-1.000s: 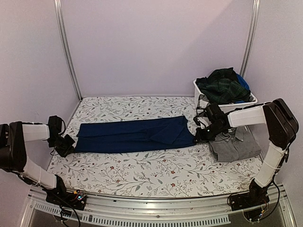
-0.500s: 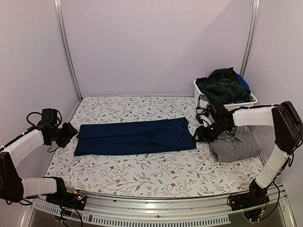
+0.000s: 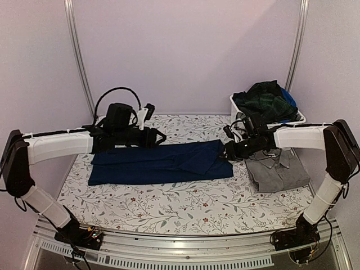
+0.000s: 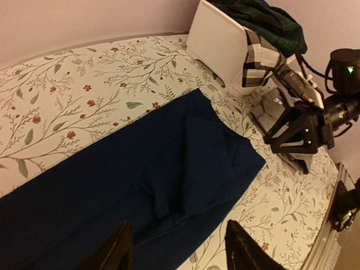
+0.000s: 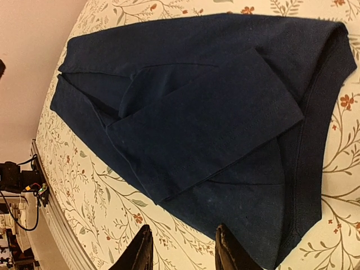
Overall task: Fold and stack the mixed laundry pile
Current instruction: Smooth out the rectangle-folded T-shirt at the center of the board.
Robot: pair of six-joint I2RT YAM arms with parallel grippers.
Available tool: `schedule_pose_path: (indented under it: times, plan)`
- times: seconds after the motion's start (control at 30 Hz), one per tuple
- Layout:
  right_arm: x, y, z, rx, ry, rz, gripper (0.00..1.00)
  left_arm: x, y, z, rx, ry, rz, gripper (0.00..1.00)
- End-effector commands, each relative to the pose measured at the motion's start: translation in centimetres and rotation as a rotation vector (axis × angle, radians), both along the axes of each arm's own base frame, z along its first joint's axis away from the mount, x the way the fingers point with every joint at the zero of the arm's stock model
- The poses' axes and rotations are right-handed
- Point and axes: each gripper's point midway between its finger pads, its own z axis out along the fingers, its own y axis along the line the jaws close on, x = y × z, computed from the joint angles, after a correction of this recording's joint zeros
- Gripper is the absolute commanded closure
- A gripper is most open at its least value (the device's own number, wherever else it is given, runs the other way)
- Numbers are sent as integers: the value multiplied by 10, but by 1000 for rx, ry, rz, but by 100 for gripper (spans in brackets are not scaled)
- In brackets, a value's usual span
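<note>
Soft, even overhead light, faint shadows, no glare; wrist views bend at edges, slightly soft.

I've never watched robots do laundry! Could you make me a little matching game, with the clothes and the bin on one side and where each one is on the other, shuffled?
Things:
1. navy blue garment
2. grey garment
3. dark green plaid garment
4. white bin

Places:
A. heaped in the bin
B. standing at the far right corner of the table
C. laid out flat across the middle of the table
D. folded on the table, just in front of the bin

Pairs: 1-C, 2-D, 3-A, 4-B.
</note>
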Motion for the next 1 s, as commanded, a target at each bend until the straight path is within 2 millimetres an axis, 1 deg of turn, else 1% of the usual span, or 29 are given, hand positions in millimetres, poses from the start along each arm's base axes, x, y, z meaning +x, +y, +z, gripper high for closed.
schedule_pose_path:
  times: [0.0,0.03,0.07,0.17,0.3,0.43,0.53,0.67,0.83,0.9,0.97]
  plan:
    - [-6,-3,-37,-3,69,-41,65,1,-92,-9,151,-178,-249,47]
    - [-6,-4,-42,-5,75,-48,65,0,-108,-17,182,-175,-281,48]
    - [-6,-5,-51,-11,84,-59,66,-4,-122,-31,216,-156,-320,49]
    - [-6,-7,-67,-21,103,-80,68,-9,-158,-53,253,-150,-401,50]
    - [-8,-13,-87,-38,136,-102,69,-13,-185,-73,271,-143,-461,50]
    - [-11,-20,-98,-55,155,-117,70,-19,-204,-94,312,-123,-502,50]
    - [-12,-26,-102,-65,161,-128,70,-22,-209,-111,344,-99,-513,49]
    - [-12,-30,-103,-68,158,-134,70,-19,-207,-134,396,-66,-501,49]
    - [-12,-32,-103,-69,159,-138,70,-18,-207,-152,456,-60,-505,49]
    - [-12,-32,-103,-70,158,-139,70,-17,-203,-160,486,-51,-500,54]
    - [-12,-33,-104,-72,158,-140,70,-15,-197,-165,511,-45,-491,61]
